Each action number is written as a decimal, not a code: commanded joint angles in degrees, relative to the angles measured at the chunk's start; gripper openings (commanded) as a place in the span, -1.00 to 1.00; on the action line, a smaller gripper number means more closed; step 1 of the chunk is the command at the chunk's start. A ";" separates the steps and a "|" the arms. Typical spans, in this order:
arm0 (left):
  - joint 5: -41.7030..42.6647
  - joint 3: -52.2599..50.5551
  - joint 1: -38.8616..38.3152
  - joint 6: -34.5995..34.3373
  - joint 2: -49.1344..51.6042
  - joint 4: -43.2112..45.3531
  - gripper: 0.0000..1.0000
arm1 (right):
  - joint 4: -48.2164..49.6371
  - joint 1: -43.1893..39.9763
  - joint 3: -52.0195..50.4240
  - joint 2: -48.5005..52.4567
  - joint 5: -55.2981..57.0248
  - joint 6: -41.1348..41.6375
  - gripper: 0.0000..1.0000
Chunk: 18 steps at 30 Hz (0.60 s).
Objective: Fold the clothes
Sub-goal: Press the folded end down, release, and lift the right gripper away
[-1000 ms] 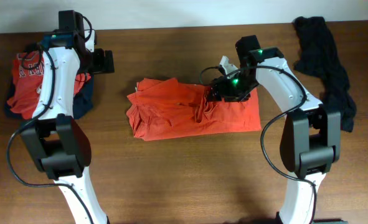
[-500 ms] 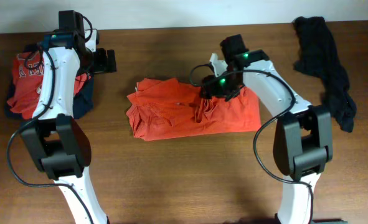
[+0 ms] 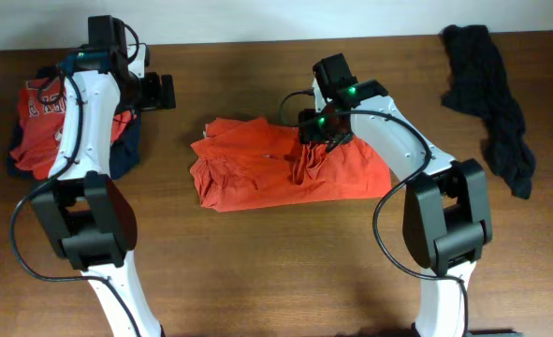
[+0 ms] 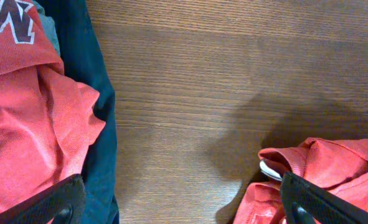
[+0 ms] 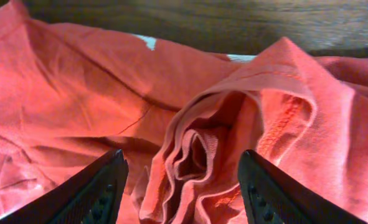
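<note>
Partly open, right fingers (image 5: 99,186) flank bunched orange shirt (image 5: 65,81).

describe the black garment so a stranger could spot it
On the wooden table, look to the far right edge. The black garment lies there alone in a long crumpled strip. Unlike the bright orange shirt mid-table, it is black.

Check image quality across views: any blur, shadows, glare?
Overhead: sharp, evenly lit, soft shadows on the table. Left wrist: wood grain crisp, dark shadow patch beside the orange shirt. Right wrist: shirt folds in focus, deep creases shaded, no glare.
</note>
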 commanded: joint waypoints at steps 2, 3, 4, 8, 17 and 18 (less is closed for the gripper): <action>0.81 0.98 -0.17 0.07 -2.16 0.11 0.98 | 0.57 0.55 -0.52 1.11 2.12 2.21 0.22; 0.81 0.98 -0.17 0.07 -2.16 0.11 0.98 | 0.48 0.55 -0.52 1.11 2.16 2.21 0.22; 0.81 0.98 -0.17 0.07 -2.16 0.11 0.98 | 0.50 0.52 -0.52 1.09 2.19 2.23 0.22; 0.81 0.98 -0.17 0.07 -2.16 0.11 0.98 | -0.09 0.52 -0.50 1.05 5.84 5.25 0.33; 0.83 0.98 -0.20 0.04 -2.16 0.11 0.98 | 1.75 0.37 -0.52 1.55 11.43 6.45 0.40; 0.83 0.98 -0.24 0.04 -2.16 0.09 0.98 | 2.89 0.37 -0.52 2.34 11.43 6.45 0.40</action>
